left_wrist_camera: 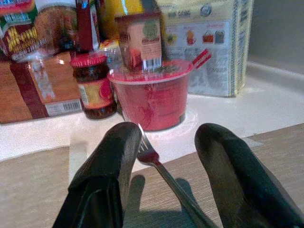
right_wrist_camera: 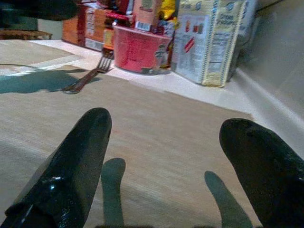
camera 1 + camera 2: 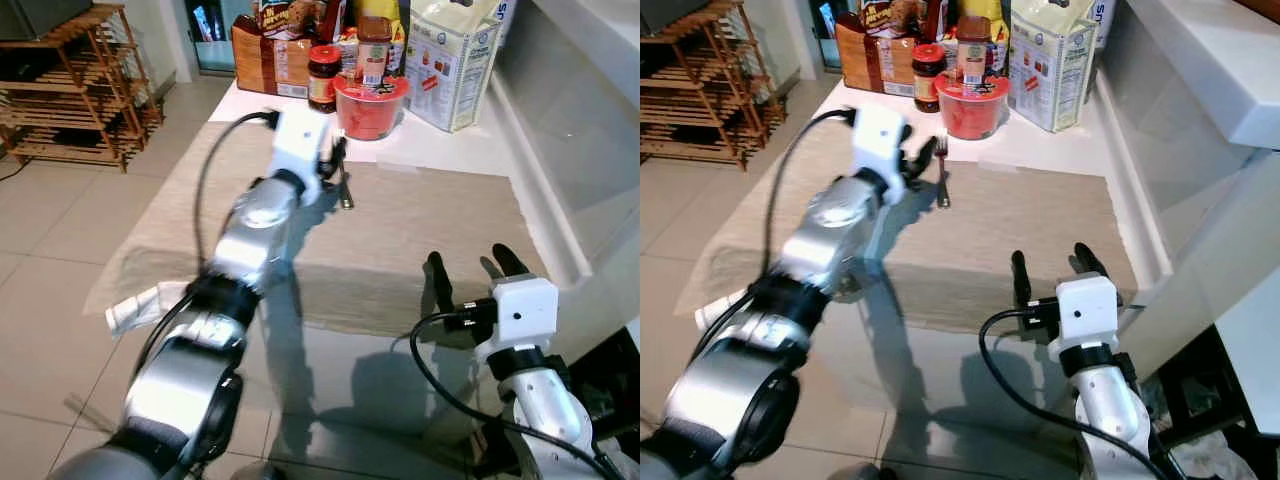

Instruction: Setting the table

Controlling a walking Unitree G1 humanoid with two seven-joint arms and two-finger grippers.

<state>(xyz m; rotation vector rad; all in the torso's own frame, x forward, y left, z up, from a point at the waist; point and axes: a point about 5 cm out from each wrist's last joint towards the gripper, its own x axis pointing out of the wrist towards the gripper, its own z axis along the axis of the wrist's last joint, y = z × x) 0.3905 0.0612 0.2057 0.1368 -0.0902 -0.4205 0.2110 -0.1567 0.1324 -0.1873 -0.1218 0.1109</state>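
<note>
A silver fork [image 3: 941, 176] lies on the far edge of a beige placemat [image 3: 420, 220], its tines toward a red bowl [image 3: 370, 105]. My left gripper [image 3: 338, 162] hovers well above the table, short of the fork's head, and is open. In the left wrist view the fork [image 1: 164, 173] runs between the two black fingers [image 1: 109, 166], close to one and not clamped. My right gripper [image 3: 467, 258] is open above the mat's near right edge, with nothing between its fingers [image 2: 80, 156].
Behind the mat stand a jam jar [image 3: 323, 75], a brown box [image 3: 265, 55] and a white food bag [image 3: 455, 60]. A white ledge [image 3: 540, 150] borders the table on the right. A wooden rack [image 3: 80, 90] stands on the tiled floor at left.
</note>
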